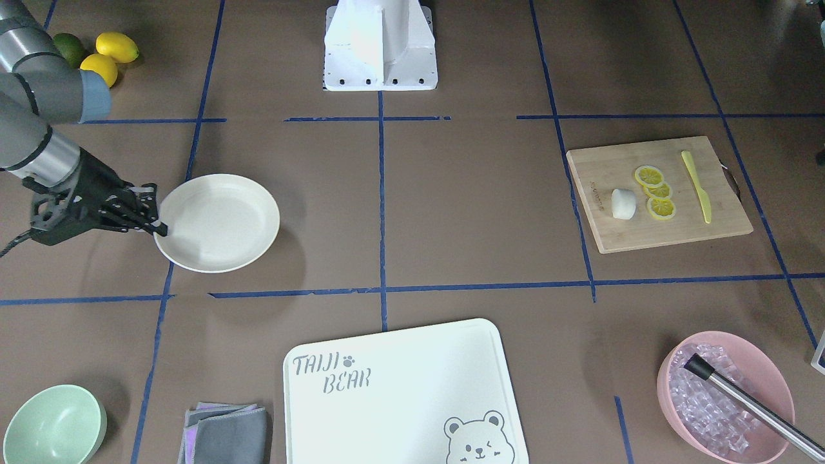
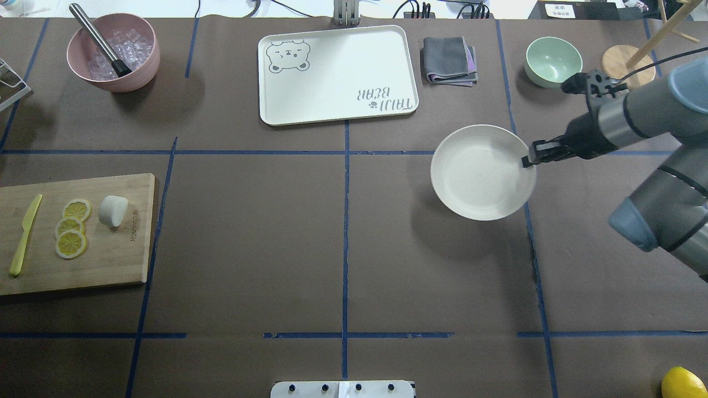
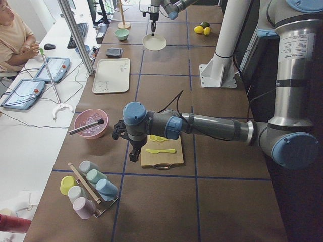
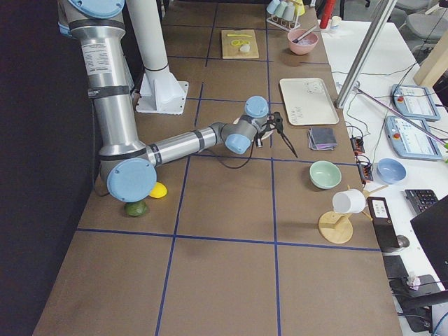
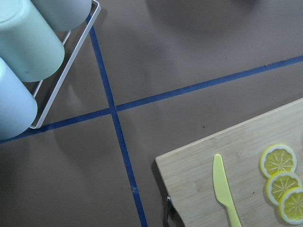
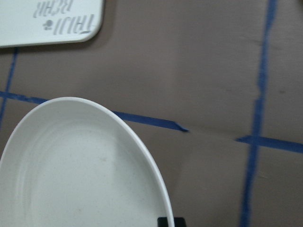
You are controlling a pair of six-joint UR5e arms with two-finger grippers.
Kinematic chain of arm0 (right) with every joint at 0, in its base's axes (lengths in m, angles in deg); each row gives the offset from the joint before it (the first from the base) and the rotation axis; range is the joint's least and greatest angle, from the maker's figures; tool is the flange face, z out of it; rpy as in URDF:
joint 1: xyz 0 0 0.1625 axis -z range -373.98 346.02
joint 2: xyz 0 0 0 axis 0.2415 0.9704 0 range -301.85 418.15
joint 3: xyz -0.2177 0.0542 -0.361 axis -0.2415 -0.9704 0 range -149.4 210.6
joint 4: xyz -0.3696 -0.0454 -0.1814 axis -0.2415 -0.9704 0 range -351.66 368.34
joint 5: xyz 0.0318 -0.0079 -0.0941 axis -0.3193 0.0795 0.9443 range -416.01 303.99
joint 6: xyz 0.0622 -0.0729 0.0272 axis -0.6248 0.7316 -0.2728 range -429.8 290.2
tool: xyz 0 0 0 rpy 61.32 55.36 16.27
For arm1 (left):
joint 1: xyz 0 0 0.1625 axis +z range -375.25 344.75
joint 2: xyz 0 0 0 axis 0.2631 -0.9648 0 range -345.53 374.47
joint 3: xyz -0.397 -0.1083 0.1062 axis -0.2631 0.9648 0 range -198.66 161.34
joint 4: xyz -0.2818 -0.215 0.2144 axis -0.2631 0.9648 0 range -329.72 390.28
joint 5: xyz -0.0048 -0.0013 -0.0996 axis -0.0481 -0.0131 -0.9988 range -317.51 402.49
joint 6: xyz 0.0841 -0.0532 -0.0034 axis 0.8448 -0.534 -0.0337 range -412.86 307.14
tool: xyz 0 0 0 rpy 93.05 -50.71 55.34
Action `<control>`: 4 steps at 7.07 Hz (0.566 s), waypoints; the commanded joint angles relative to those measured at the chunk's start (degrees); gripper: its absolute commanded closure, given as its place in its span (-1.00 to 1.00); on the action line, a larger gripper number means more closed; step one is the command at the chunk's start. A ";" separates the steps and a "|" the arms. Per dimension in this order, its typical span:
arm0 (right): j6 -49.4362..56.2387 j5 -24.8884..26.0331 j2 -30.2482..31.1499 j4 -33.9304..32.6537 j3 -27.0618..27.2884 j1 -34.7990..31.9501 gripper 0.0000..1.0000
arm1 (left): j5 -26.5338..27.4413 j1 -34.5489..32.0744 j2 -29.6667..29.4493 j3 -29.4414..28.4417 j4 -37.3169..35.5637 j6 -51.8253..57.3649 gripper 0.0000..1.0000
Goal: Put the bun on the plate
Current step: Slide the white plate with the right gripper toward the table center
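The bun (image 1: 623, 203) (image 2: 113, 210), a small white lump, lies on the wooden cutting board (image 1: 670, 225) next to the lemon slices (image 1: 657, 191). Far across the table is the cream plate (image 1: 219, 222) (image 2: 481, 171) (image 6: 80, 175). My right gripper (image 1: 158, 227) (image 2: 528, 160) is shut on its rim, and a shadow falls on the table beside the plate. The left gripper (image 3: 133, 154) hangs near the end of the cutting board and shows only in the exterior left view, so I cannot tell whether it is open or shut. The left wrist view shows the board (image 5: 236, 179) but not the bun.
A yellow knife (image 2: 25, 235) lies on the board. A white tray (image 2: 337, 74), grey cloth (image 2: 449, 59), mint-green bowl (image 2: 553, 61) and pink bowl of ice (image 2: 113, 52) line the far edge. A cup rack (image 5: 28, 56) stands near the board. Lemons (image 1: 109, 55) lie by the right arm.
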 commanded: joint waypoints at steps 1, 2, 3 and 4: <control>-8.46 11.46 -10.59 -5.97 -0.54 10.70 1.00 | -0.33 0.06 0.00 0.14 -0.01 -0.17 -1.00; -12.39 14.59 -15.25 -10.11 -2.63 14.50 1.00 | -0.50 0.06 -0.09 0.06 0.08 -0.25 -1.00; -16.44 15.66 -17.30 -9.72 -5.61 17.06 1.00 | -0.68 0.06 -0.09 0.14 0.08 -0.26 -1.00; -17.00 19.07 -17.49 -9.63 -5.99 19.18 1.00 | -0.68 -0.03 -0.09 0.14 0.08 -0.26 -1.00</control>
